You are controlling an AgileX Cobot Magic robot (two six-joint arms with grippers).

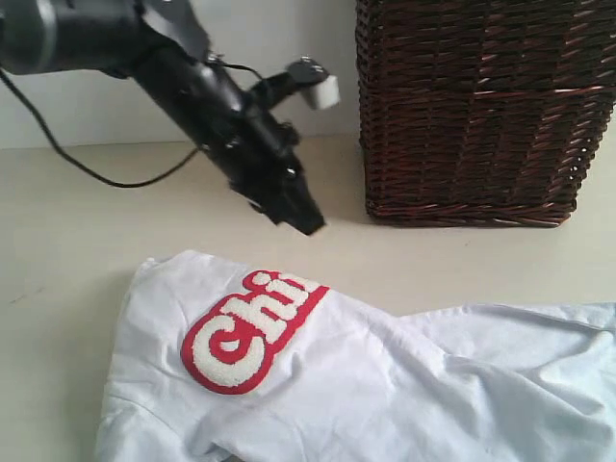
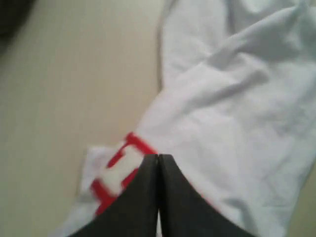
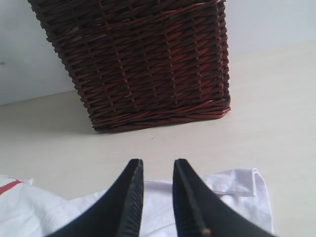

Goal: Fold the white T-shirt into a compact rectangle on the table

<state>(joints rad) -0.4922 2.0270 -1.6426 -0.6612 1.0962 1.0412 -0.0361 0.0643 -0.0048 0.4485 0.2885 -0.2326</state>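
Observation:
The white T-shirt [image 1: 385,385] lies crumpled across the near part of the table [image 1: 67,250], its red-outlined fuzzy lettering [image 1: 252,329] facing up near the left end. My left gripper [image 1: 310,226] hangs above the table just beyond the lettering, shut with nothing between its fingers; in the left wrist view the left gripper [image 2: 158,157] is over the lettering [image 2: 118,173] and shirt [image 2: 237,98]. My right gripper [image 3: 157,165] is open above the shirt's far edge [image 3: 222,185], holding nothing. It is out of the exterior view.
A dark brown wicker basket [image 1: 481,106] stands on the table at the back right, also in the right wrist view as basket [image 3: 143,59]. A black cable [image 1: 106,178] trails over the table at the left. A pale wall runs behind.

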